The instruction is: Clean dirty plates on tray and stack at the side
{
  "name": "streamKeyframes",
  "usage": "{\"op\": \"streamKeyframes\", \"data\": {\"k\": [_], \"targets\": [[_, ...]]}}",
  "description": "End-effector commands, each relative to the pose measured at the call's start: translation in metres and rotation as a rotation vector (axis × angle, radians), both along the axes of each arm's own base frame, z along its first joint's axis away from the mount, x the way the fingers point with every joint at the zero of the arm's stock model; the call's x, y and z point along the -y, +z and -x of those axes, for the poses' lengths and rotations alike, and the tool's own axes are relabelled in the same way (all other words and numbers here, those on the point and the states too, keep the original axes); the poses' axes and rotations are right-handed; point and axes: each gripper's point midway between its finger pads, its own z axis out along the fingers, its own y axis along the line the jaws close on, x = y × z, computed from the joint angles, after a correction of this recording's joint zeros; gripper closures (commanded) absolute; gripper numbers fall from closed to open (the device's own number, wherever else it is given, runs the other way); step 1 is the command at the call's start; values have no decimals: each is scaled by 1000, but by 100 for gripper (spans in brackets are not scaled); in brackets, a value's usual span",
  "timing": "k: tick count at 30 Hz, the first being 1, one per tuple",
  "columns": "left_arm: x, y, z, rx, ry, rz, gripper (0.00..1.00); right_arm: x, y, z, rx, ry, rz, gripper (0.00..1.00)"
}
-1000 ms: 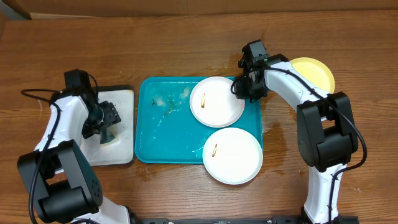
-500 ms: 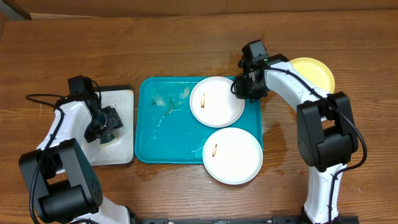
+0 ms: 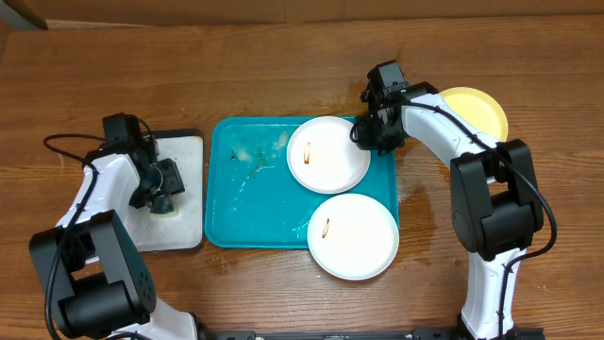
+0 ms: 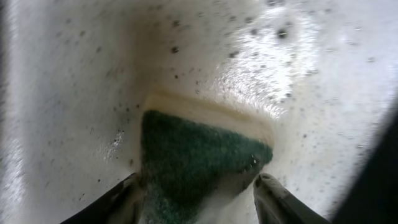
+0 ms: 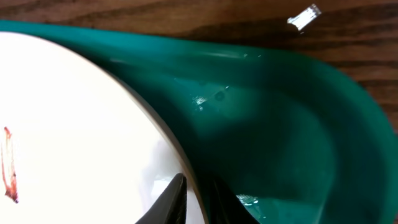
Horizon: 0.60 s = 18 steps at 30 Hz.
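Right gripper (image 3: 370, 132) is at the far right corner of the tray (image 3: 245, 203). Its fingers are nearly together, clamped on the right rim of the rear white plate (image 3: 328, 156). In the right wrist view the rim runs in between the two tips. The plate body spreads left, toward the tray's middle, with the smear (image 5: 7, 165) on that side, well apart from the fingers. This plate sits inside the tray, its edge close to the tray's wall.

Front white plate (image 3: 353, 236) is at the tray's near right corner, overhanging the near rim. It has one small brown mark and nothing is touching it. Yellow plate (image 3: 477, 109) is off the tray, beyond its right side.

Left gripper (image 3: 162, 184) is off the tray's left side, over the small white tray (image 3: 184, 231). It points down at the sponge (image 4: 199, 155), green scrub face up. Its fingers (image 4: 118, 199) are apart, one on each side of the sponge. The tips sit at its edges, but the view is blurry and foamy, so I cannot tell if they press yet.

The relation that matters is that the held plate lies right of the left fingers, across the whole width of the tray. The left arm is nearer the sponge and the right arm nearer the plate. Likely next step is to take the sponge and carry it right to the plate's open face. The sponge's wide edge seems to run finger to finger, so the grip probably spans its length.
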Motion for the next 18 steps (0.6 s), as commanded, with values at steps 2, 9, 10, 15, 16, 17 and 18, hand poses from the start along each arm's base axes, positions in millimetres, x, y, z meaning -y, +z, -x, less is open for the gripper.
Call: {"op": "streamKeyframes", "data": {"k": [2, 9, 10, 15, 16, 17, 18], "targets": [[9, 3, -3, 23, -100, 17, 33, -6, -1, 9, -30, 9, -27, 84], [11, 1, 5, -10, -94, 28, 29, -5, -3, 11, -32, 8, -23, 82], [12, 1, 8, -21, -93, 31, 31, -4, -3, 11, -34, 8, -22, 82], [13, 0, 12, -36, -94, 37, 40, -3, -7, 15, -52, -13, -19, 87], [13, 0, 11, -31, -94, 35, 39, -2, -8, 15, -51, -14, -15, 90], [12, 0, 10, -25, -94, 33, 36, -2, -8, 14, -45, -15, -12, 92], [12, 0, 8, -18, -94, 30, 28, -1, -8, 12, -36, -17, -7, 94]]}}
